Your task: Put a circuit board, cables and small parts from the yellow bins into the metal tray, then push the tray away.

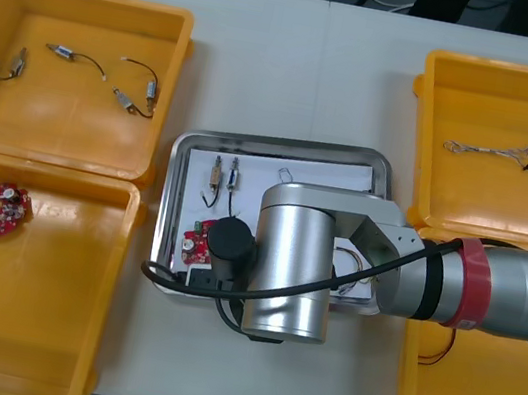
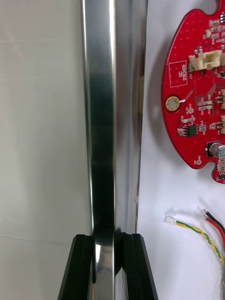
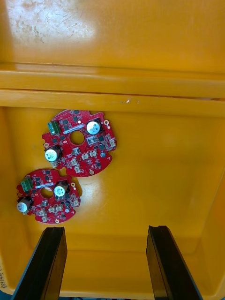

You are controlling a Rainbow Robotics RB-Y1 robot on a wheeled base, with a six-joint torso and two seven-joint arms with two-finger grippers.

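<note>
The metal tray (image 1: 283, 147), white inside, sits at the table's middle between the yellow bins. My right gripper (image 2: 104, 243) is shut on its near rim (image 2: 103, 117), one finger on each side of the metal edge. The right arm (image 1: 293, 263) covers the tray's near part. Inside lie a red circuit board (image 2: 197, 93) (image 1: 198, 242), a green and yellow cable (image 2: 201, 230) and two small metal parts (image 1: 224, 173). My left gripper (image 3: 107, 232) stands open above the near left bin (image 3: 154, 154), beside two more circuit boards (image 3: 79, 143) and not touching them.
The far left bin (image 1: 61, 138) holds several small metal parts with wires. A twisted pale cable (image 1: 525, 152) lies in the far right bin. A thin red cable (image 1: 436, 353) shows in the near right bin. Bare table lies beyond the tray.
</note>
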